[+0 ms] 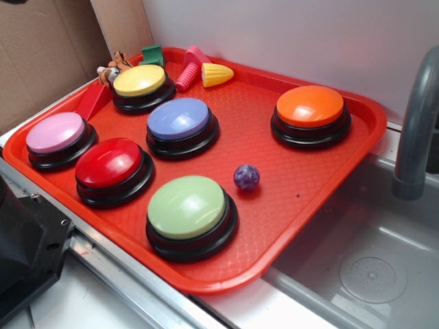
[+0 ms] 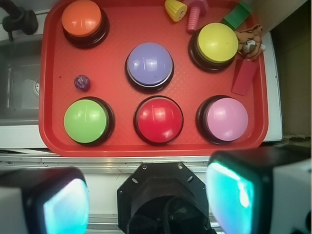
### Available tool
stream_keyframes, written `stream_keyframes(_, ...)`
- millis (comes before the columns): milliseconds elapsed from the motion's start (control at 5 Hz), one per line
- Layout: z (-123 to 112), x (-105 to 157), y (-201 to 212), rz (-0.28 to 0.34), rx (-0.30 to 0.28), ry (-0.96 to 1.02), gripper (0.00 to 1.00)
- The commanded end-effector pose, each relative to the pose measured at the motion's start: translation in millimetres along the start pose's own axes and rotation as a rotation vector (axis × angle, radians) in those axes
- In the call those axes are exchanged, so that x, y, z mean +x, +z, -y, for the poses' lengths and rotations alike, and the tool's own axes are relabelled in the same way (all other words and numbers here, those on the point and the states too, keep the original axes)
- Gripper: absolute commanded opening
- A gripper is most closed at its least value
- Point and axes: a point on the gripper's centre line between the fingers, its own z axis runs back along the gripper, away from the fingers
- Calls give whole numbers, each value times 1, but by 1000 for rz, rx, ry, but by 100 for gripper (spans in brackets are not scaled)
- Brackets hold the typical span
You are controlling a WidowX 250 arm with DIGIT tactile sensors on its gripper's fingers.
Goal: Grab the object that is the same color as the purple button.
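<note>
A small glossy dark purple marbled ball, the object [image 1: 246,177] [image 2: 82,82], lies loose on the red tray [image 1: 302,205] [image 2: 122,29] between the green button [image 1: 186,206] [image 2: 86,121] and the orange button [image 1: 310,106] [image 2: 81,17]. The purple button [image 1: 179,118] [image 2: 149,65] sits mid-tray on a black base. My gripper [image 2: 148,202] hangs high over the robot's base, short of the tray's near edge. It is open, with nothing between its fingers. The gripper does not show in the exterior view.
Red [image 1: 108,162], pink [image 1: 55,132] and yellow [image 1: 139,80] buttons also stand on the tray. Yellow toy corn [image 1: 217,74], a pink ridged toy [image 1: 189,70], a green block [image 1: 152,55], a red wedge [image 1: 92,103] and a tiger figure [image 2: 249,39] crowd the far edge. A sink [image 1: 370,267] and grey faucet [image 1: 415,130] lie beside it.
</note>
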Motion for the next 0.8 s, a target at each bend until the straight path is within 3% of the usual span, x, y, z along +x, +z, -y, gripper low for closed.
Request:
stream_keyframes(0, 0, 0, 0, 0, 0, 0, 100)
stream_keyframes(200, 8, 10, -9, 58, -22, 26, 100)
stream_keyframes(600, 31, 36, -35, 107, -40, 95, 100)
